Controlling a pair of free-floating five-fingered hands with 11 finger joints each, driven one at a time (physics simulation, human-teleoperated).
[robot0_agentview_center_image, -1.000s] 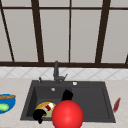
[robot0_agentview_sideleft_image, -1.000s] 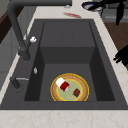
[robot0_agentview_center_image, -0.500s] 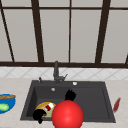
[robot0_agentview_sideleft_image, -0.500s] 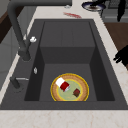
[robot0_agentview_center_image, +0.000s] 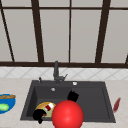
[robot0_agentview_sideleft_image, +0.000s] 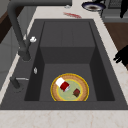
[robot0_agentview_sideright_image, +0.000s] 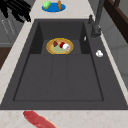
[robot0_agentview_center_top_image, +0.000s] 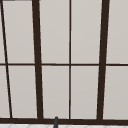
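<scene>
My left hand (robot0_agentview_center_image: 38, 115) floats in front of the sink's near left corner; it is the hand with straight, spread fingers (robot0_agentview_sideright_image: 15, 10) over the front counter and the one at the picture's right edge (robot0_agentview_sideleft_image: 122, 56). It holds nothing. My right hand (robot0_agentview_center_image: 72, 95) is raised in front of the sink and shows as a dark shape (robot0_agentview_sideleft_image: 123, 10) far off. A yellow-rimmed plate (robot0_agentview_center_image: 42, 106) (robot0_agentview_sideleft_image: 85, 86) (robot0_agentview_sideright_image: 51, 48) lies in the basin's left part with a red-and-white can (robot0_agentview_sideleft_image: 63, 84) and a brown piece (robot0_agentview_sideleft_image: 76, 92) on it. A big red ball (robot0_agentview_center_image: 67, 114) sits low in the front view.
The dark sink (robot0_agentview_center_image: 105, 100) has a black faucet (robot0_agentview_center_image: 56, 72) behind it. On the left counter lies a blue plate (robot0_agentview_center_image: 10, 105) (robot0_agentview_sideright_image: 50, 8) with food. A red, elongated item (robot0_agentview_center_image: 116, 104) (robot0_agentview_sideright_image: 37, 119) lies on the right counter, and a dark dish (robot0_agentview_sideleft_image: 93, 6) farther back.
</scene>
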